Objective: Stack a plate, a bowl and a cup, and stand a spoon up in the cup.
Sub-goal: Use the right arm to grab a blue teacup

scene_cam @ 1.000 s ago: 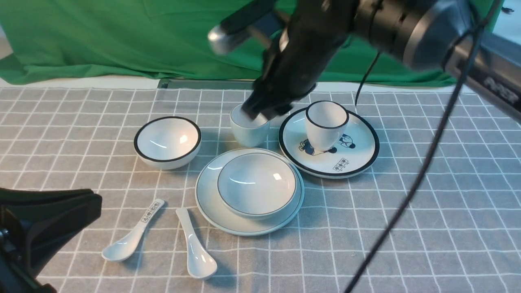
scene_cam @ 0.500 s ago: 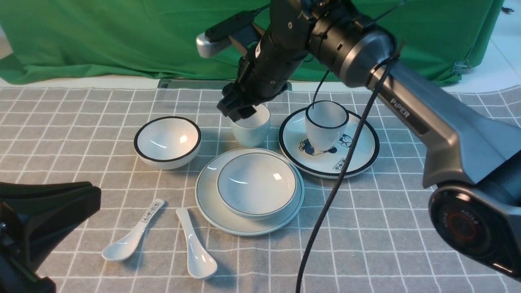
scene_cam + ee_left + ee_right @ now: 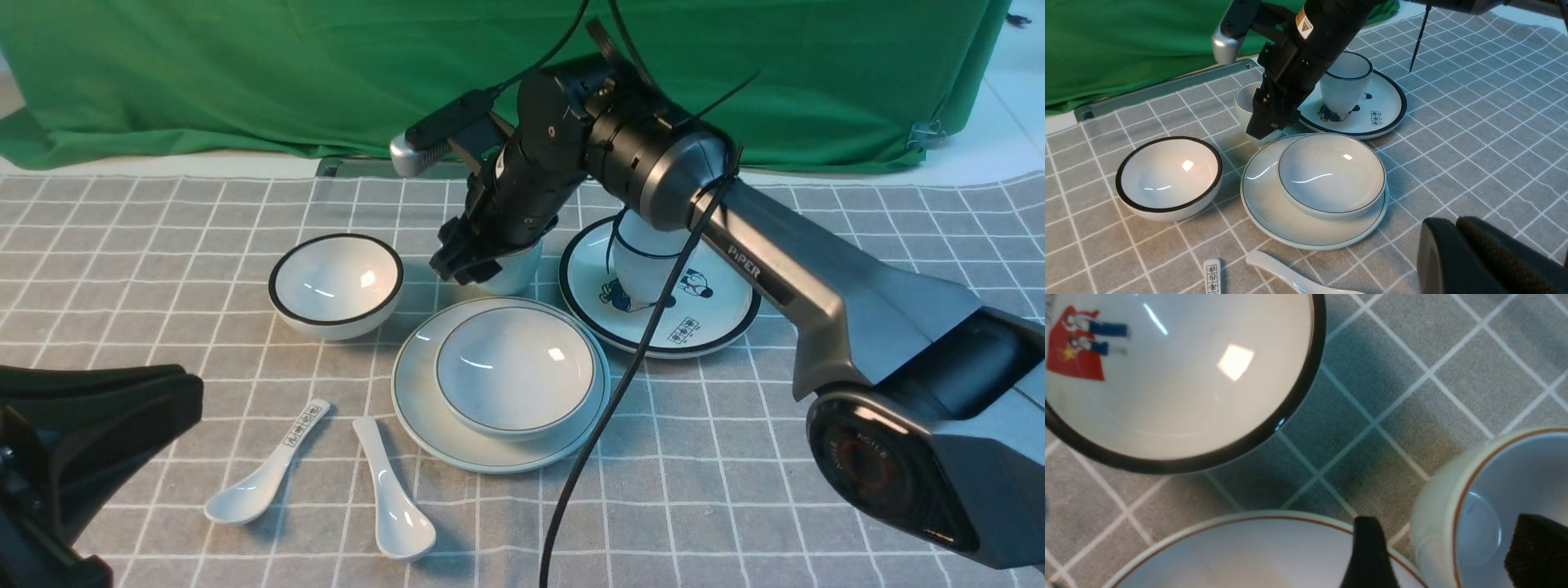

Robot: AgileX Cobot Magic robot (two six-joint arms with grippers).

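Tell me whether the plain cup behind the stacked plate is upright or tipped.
Upright: the cup stands on the cloth, mouth up; the open right end effector straddles its wall.

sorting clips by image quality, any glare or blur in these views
Front view: sharp, small glints on the bowl and the black-rimmed bowl. Left wrist view: sharp, but the left fingers close up and soft. Right wrist view: slightly soft, square glare on the black-rimmed bowl, the right fingers dark and blurred.

A grey cloth [image 3: 122, 245] ruled in white squares is spread across the whole foreground; behind it a green backdrop [image 3: 204, 73] is hung in folds, and a grey metal rail [image 3: 367, 168] is seen along the cloth's far edge
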